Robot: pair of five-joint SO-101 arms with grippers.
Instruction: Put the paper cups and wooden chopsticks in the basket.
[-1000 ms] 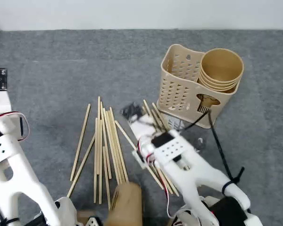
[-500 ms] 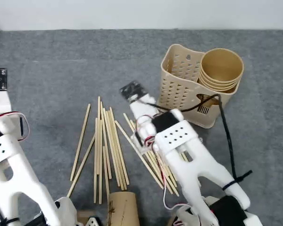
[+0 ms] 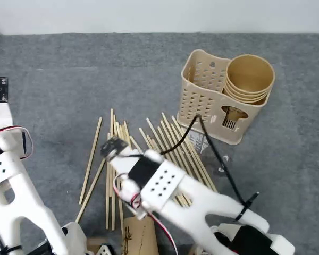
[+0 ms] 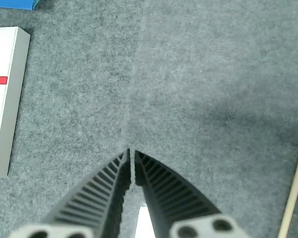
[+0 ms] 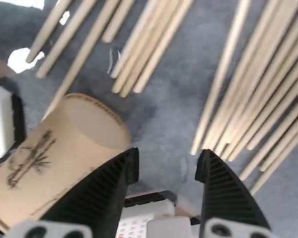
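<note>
Grey carpet (image 3: 69,69) covers the table up to a pale wall (image 3: 159,16) behind. Farthest left of the basket (image 3: 202,103), the left arm (image 3: 13,204) stands folded at the near edge. The left gripper (image 4: 131,154) points down at bare carpet with its ribbed fingers (image 4: 164,188) pressed together on nothing, and a white box (image 4: 5,94) lies off to one side of it.

Between that arm and the basket the wooden chopsticks (image 3: 119,170) lie loose on the carpet. This group, farther from the basket, runs lengthwise from near edge to far, almost parallel. A second bundle (image 3: 173,141) slants, its far ends just beside the basket's left wall. Nearer than the chopsticks and well apart from the basket, a paper cup (image 3: 141,236) lies on its side at the near edge, its long axis roughly in line with the straight group.

The right arm (image 3: 165,186) stretches slantwise from its base, below the basket, out over the chopsticks. The right gripper (image 5: 168,156) hangs over the carpet with its fingers spread and nothing between them. The fallen cup is just beside one finger, and chopstick ends lie beyond the other.

The basket stands upright with a stack of paper cups (image 3: 250,77) in its right end, mouths up. A black cable (image 3: 212,149) passes its front. Bare carpet lies open behind the basket and to its right.
</note>
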